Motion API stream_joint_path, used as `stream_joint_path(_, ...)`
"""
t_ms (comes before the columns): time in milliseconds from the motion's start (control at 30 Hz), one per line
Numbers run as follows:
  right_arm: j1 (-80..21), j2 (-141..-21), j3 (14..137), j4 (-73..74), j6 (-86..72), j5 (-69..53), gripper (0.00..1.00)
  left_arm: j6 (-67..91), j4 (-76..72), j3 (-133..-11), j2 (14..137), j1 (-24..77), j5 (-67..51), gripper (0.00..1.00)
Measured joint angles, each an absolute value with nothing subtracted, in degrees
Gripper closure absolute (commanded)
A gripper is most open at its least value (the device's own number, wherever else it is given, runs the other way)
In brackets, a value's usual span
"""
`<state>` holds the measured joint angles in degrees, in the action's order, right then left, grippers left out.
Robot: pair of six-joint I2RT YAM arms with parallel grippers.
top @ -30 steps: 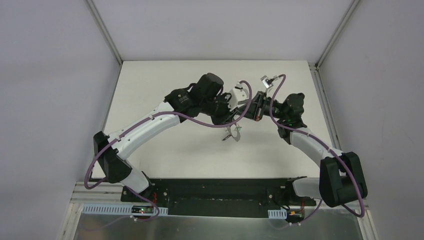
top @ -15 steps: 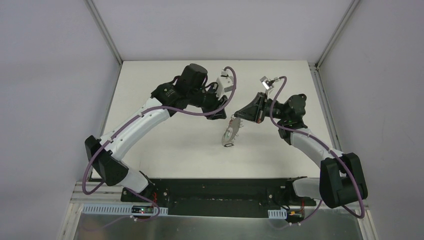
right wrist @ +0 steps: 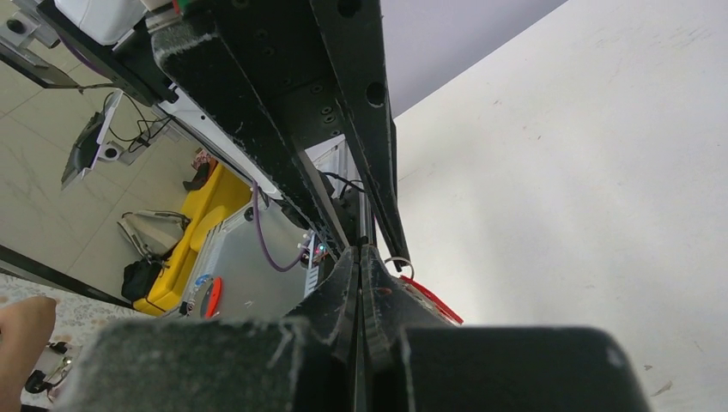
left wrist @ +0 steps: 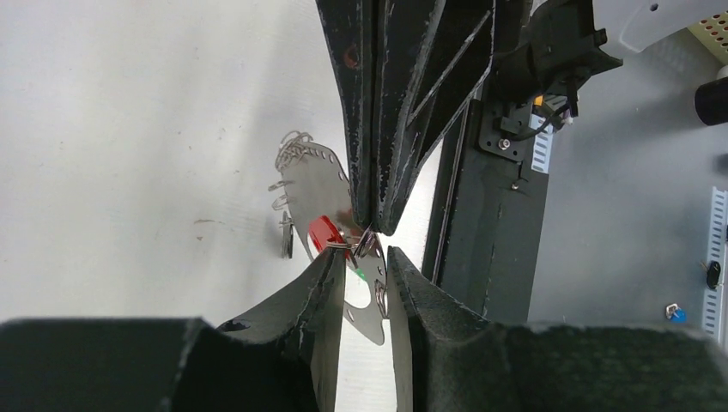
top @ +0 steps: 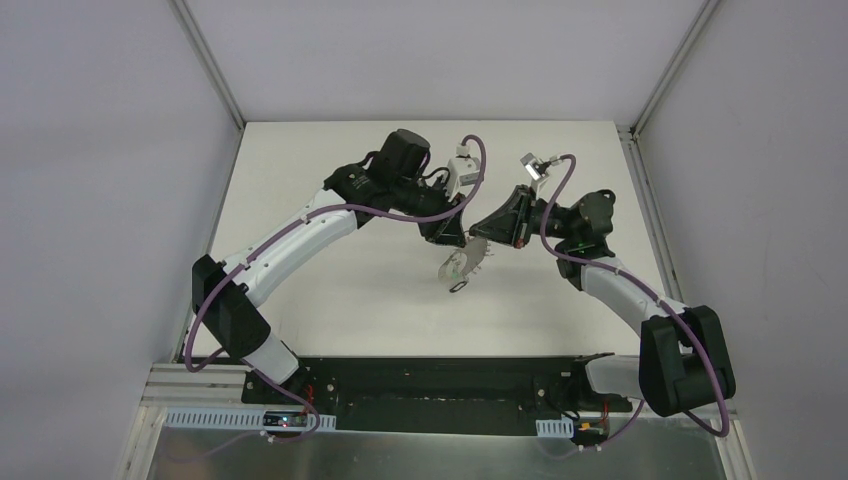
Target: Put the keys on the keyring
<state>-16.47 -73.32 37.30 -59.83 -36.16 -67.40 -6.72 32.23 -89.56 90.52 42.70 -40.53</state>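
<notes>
The keyring (left wrist: 319, 167) is a round piece of thin grey metal. From the left wrist it looks flat and shiny, with small holes and wire loops along its rim. It hangs tilted over the middle of the desk (top: 330, 300), between the two arms. A key with a red head (left wrist: 324, 233) sits at its rim, right at the fingertips, and a dark key (top: 457, 289) dangles at the lowest point. A speck of green (left wrist: 359, 275) shows lower down, too small to say more.

Much is covered. From above, both sets of fingers crowd over the top of the ring, so the contact point is lost there. The right wrist view is mostly black finger, with only a red sliver and a small wire loop peeking out. I can't tell whether the dangling key touches the desk.

The right gripper (left wrist: 372, 225) is clenched tight on the ring's rim beside the red head. The left gripper (left wrist: 365, 257) stands partly apart, bare desk showing between its fingers (left wrist: 330, 287). It straddles the rim, one tip against the red head, with nothing visibly pinched.
</notes>
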Motion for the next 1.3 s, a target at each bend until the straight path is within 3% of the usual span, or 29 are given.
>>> stream_joint_path(167, -16.47, -73.32, 36.93, -60.07, -36.58, -67.94, 1.0, -6.72, 31.55, -89.56, 90.52, 42.7, -41.45, 0.81)
stream_joint_path(433, -16.43, -73.32, 36.93, -60.75, -36.91, -68.77, 1.0, -6.76, 30.72, -89.56, 90.52, 42.61, -41.8, 1.0)
stream_joint_path(600, -16.4, -73.34, 36.93, -61.1, -36.99, -69.38, 1.0, -6.83, 30.68, -89.56, 90.52, 42.63, -42.02, 1.0)
stream_joint_path(933, -16.32, -73.43, 36.93, -61.41, -36.97, -69.78, 1.0, -7.09, 30.7, -89.54, 90.52, 42.3, -43.18, 0.83)
stream_joint_path(1300, -16.29, -74.85, 36.93, -61.28, -37.01, -71.35, 1.0, -7.46, 29.54, -89.54, 90.43, 41.89, -45.84, 0.86)
